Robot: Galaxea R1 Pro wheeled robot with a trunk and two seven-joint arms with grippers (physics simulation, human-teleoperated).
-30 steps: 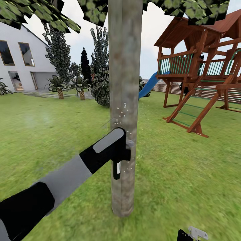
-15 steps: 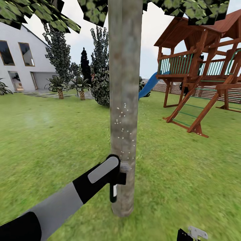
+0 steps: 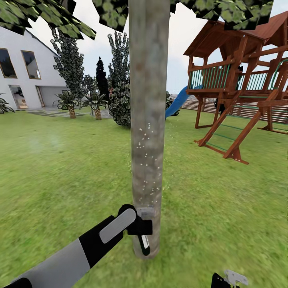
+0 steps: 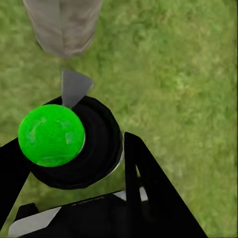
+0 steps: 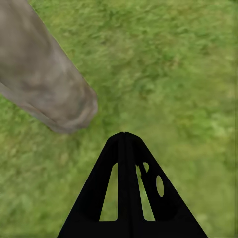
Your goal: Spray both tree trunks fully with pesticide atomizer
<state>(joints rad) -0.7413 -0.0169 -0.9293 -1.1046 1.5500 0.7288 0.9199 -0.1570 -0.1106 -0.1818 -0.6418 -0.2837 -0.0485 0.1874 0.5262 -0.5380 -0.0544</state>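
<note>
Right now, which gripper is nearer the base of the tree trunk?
Left. The left gripper holds the atomizer just short of the tree trunk near its base; the right gripper, shut, hangs off to the side over grass.

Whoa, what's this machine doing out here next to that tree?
The robot's left gripper holds a pesticide atomizer with a bright green cap, its nozzle aimed at the tree trunk near the base. White spray specks dot the middle of the trunk. The right gripper is shut and empty, pointing down at the grass. A wooden playset and a white house stand behind.
</note>
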